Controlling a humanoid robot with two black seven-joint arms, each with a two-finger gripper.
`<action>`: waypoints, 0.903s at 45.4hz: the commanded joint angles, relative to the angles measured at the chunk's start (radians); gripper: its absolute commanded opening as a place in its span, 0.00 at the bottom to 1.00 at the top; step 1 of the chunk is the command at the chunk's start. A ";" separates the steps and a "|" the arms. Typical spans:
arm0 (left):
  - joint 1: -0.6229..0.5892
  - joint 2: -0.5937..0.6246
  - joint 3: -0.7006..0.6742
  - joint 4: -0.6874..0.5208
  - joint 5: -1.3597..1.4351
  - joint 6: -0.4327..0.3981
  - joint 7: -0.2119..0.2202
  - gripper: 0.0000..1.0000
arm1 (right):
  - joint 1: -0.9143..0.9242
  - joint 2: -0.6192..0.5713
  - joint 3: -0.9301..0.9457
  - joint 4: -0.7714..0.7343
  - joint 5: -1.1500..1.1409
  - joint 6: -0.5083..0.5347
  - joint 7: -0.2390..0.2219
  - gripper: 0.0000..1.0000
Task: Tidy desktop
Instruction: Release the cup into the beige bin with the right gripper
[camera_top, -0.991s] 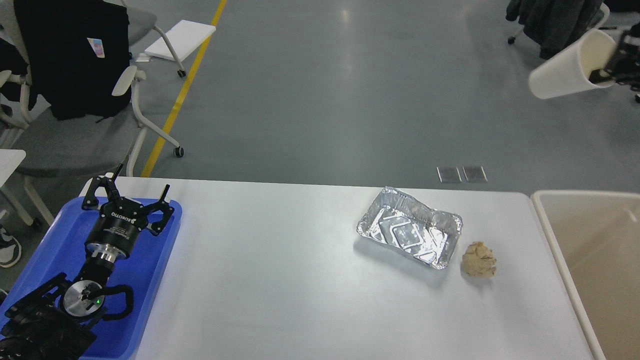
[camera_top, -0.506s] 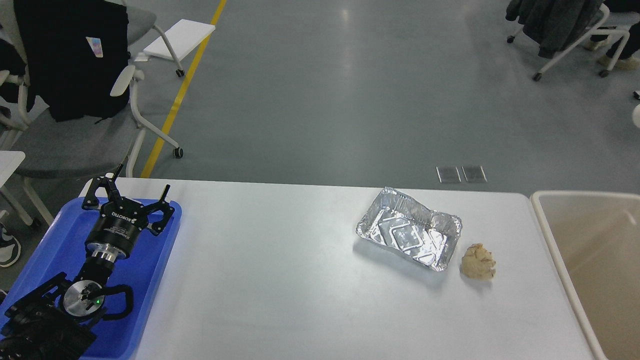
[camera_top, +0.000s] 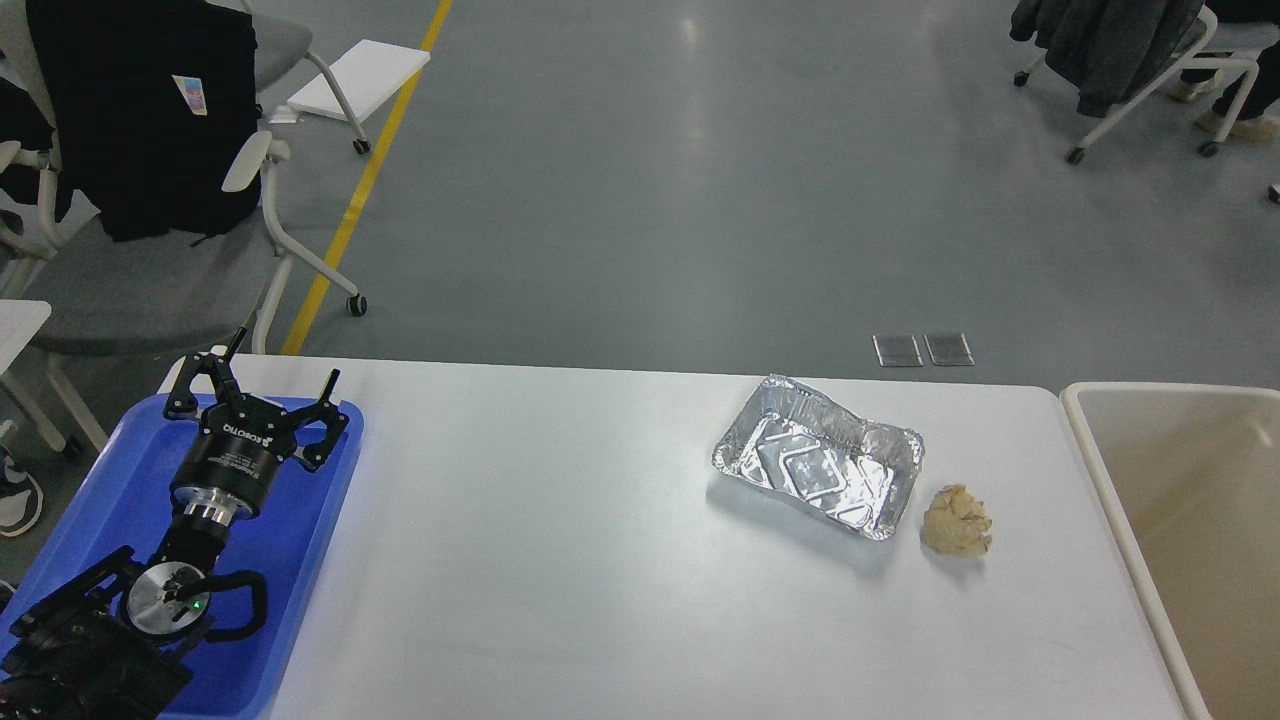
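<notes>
The white desktop (camera_top: 560, 540) fills the lower half of the head view. A dented foil tray (camera_top: 818, 456) lies empty on its right part. A crumpled beige paper ball (camera_top: 957, 520) lies just right of the tray, apart from it. My left gripper (camera_top: 280, 362) is open and empty, held over the far end of a blue plastic tray (camera_top: 300, 560) at the left edge of the desktop. My right arm and gripper are out of view.
A beige bin with a cream rim (camera_top: 1105, 470) stands against the desktop's right edge. Office chairs (camera_top: 150, 260) stand on the grey floor behind the desk at left, and another chair (camera_top: 1130, 60) at far right. A yellow floor line (camera_top: 365, 180) runs back.
One second ago my right gripper held a white cup high at the far upper right. It has left the view with the cup. The left arm has not moved.
</notes>
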 joint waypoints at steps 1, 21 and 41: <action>0.000 0.000 0.000 0.000 0.000 0.000 0.000 0.99 | -0.159 0.094 0.099 -0.004 0.003 -0.135 -0.029 0.00; 0.000 0.000 0.000 0.000 0.000 0.000 -0.001 0.99 | -0.225 0.242 0.139 -0.004 0.003 -0.218 -0.032 0.00; 0.000 0.001 0.000 0.000 0.000 0.000 -0.001 0.99 | -0.244 0.265 0.143 -0.003 0.003 -0.228 -0.032 0.00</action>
